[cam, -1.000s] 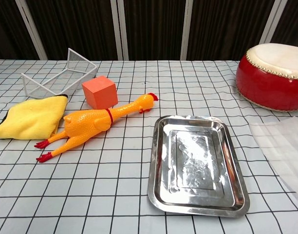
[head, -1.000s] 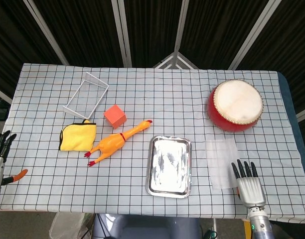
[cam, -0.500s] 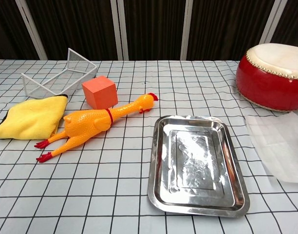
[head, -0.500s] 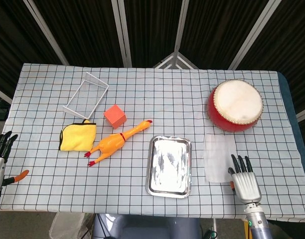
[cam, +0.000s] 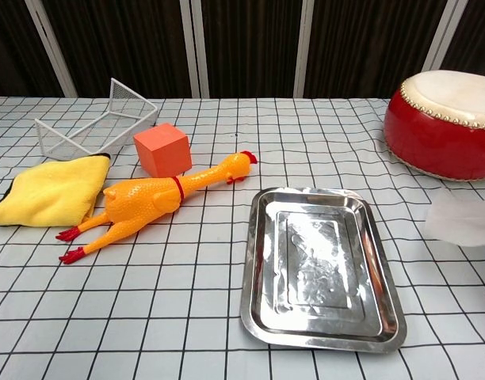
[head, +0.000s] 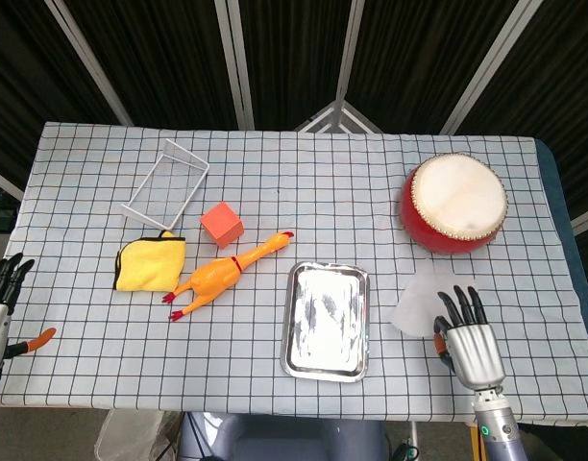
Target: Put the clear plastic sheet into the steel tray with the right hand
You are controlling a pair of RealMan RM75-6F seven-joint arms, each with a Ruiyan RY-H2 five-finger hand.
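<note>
robot hand (head: 464,331) right | fingertips touching clear plastic sheet (head: 421,302) | beside steel tray (head: 325,320)

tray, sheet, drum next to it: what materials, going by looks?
Steel tray: polished metal, likely stainless, with mirror-like glare.
Clear plastic sheet: thin translucent film, likely plastic; grid shows faintly through.
Drum: glossy red shell, pale matte skin-like head; shell material unclear.

Dark corrugated wall (head: 159,58), pale diagonal struts (head: 234,62), checked tablecloth (head: 304,182) on table.
</note>
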